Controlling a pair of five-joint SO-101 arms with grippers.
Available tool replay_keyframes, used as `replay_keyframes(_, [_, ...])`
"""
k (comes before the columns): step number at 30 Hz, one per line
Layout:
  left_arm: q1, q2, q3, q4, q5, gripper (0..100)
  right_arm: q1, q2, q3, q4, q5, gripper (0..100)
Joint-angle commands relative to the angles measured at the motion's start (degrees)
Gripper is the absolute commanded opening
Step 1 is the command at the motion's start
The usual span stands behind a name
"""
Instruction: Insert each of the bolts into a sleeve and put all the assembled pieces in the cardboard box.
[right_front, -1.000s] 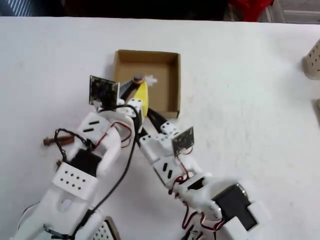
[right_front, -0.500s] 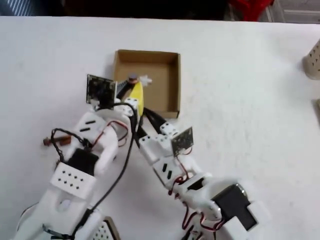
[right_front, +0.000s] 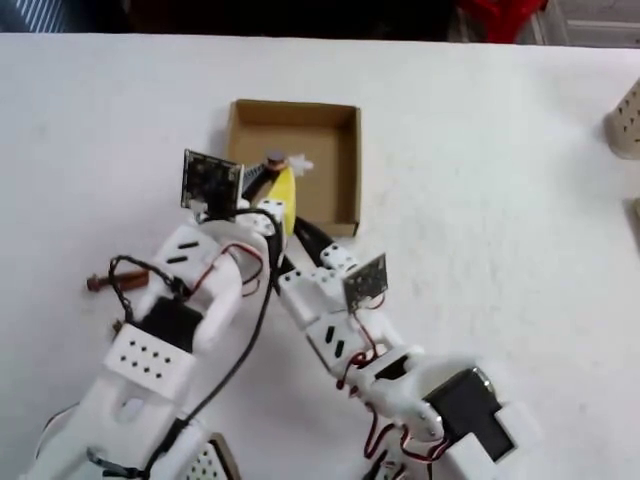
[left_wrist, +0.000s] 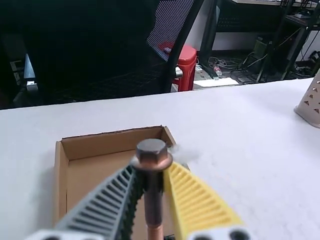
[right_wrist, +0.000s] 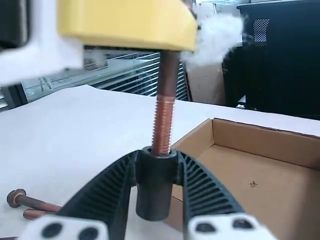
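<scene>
By the box (right_front: 296, 106), left claw (left_wrist: 152, 169) tight on bolt (left_wrist: 152, 152), right claw (right_wrist: 156, 159) on sleeve (right_wrist: 156, 196); spare bolts (right_wrist: 29, 204) nearby.

Tip of bolt (right_wrist: 162, 115) in sleeve (right_wrist: 156, 192), cardboard box (right_front: 295, 105) just behind.

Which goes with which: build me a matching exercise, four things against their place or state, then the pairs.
1. held bolt
2. sleeve
3. cardboard box
4. loose bolts

A. lying on the table
B. in the right gripper
C. brown, open-topped
D. in the left gripper, threads entering the sleeve

Pairs: 1-D, 2-B, 3-C, 4-A
</scene>
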Motion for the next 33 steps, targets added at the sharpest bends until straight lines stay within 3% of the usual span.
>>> replay_keyframes(1, [0.4,0.04,-3.43,0.7,0.53,2,0.22,-0.13,-1.23,-1.45,0.79,1.9])
replay_keyframes(12, [0.48,0.04,-3.69,7.3,0.26,2,0.22,-0.13,-1.14,-1.45,3.6,1.9])
replay_keyframes(18, [0.92,0.04,-3.6,9.41,-3.69,3,0.22,-0.13,-1.14,-1.45,3.52,1.9])
replay_keyframes(21, [0.92,0.04,-3.69,10.46,-3.69,9,0.22,-0.13,-1.14,-1.45,3.52,1.9])
replay_keyframes(27, [0.92,-0.13,-3.52,13.45,0.09,30,0.22,-0.13,-1.14,-1.45,3.52,1.9])
replay_keyframes(33, [0.92,-0.4,-3.87,18.99,-2.37,30,0.4,-0.13,-1.14,-1.45,3.52,1.9])
